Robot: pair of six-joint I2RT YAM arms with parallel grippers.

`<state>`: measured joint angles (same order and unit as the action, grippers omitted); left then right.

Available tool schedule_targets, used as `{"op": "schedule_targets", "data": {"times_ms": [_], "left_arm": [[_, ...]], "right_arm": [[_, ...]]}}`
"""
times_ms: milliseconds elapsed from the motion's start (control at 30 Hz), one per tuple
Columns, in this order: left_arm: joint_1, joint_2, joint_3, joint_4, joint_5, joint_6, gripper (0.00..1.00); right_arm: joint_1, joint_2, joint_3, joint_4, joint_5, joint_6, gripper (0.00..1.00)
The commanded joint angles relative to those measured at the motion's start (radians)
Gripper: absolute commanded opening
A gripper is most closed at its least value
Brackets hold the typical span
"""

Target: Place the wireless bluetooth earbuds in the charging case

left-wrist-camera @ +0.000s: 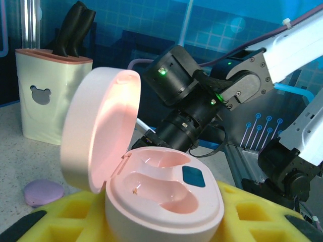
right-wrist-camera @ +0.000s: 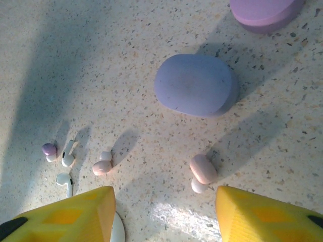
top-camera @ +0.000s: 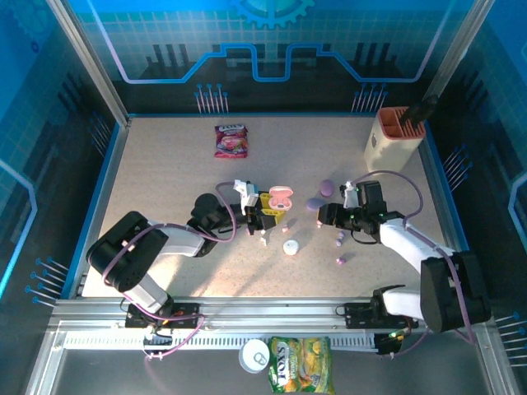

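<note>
**Top view.** A green and yellow crisp bag (top-camera: 300,364) and a round white tin (top-camera: 255,355) are lying closest, outside the surface (top-camera: 165,181). The bag's lettering is facing up and is only partly readable. Further up, the left jaws are clamping the pink charging case (top-camera: 281,197), whose lid is standing open. The right jaws are pointing toward it, but they are too dark and small here to judge their gap. Two tiny earbuds (top-camera: 340,239) are lying just beside the right jaws, too small for any detail. A white case (top-camera: 291,246) is sitting between the two sets of jaws. A pink packet (top-camera: 230,141) is lying well beyond the left jaws, and its print is too small to read.

**Left wrist view.** The yellow pads (left-wrist-camera: 252,214) are closing on the charging case from both sides, their tips cut off by the lower edge. The two wells are showing bare pink plastic, with a dark teal square (left-wrist-camera: 192,175) beside them. The lid (left-wrist-camera: 101,131) is hiding part of a cream knife block (left-wrist-camera: 48,101) that is showing a bear-shaped cutout. A purple case (left-wrist-camera: 43,192) is peeking out left of the jaws.

**Right wrist view.** The right jaws are standing well apart and gripping nothing, with only the yellow fingertips (right-wrist-camera: 65,212) showing. A pink earbud (right-wrist-camera: 203,170) is lying on the surface between them. More earbuds are lying ahead of the left fingertip: pink (right-wrist-camera: 102,166), purple (right-wrist-camera: 49,149) and white (right-wrist-camera: 67,160). A blue case (right-wrist-camera: 196,84) is sitting ahead of the jaws. Beyond it the frame's top edge is cutting off the purple case.
</note>
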<state>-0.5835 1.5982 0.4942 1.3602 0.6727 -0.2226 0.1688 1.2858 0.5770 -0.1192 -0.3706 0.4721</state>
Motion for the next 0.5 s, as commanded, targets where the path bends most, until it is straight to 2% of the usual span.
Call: {"op": "schedule_targets", "data": {"times_ms": [0, 467], "left_arm": [[0.008, -0.036, -0.015, 0.040, 0.001, 0.006, 0.40], [0.007, -0.049, -0.019, 0.041, 0.001, 0.004, 0.40]], "right_arm": [[-0.018, 0.042, 0.037, 0.010, -0.044, 0.011, 0.54], [-0.010, 0.188, 0.081, 0.030, -0.092, -0.009, 0.53]]}}
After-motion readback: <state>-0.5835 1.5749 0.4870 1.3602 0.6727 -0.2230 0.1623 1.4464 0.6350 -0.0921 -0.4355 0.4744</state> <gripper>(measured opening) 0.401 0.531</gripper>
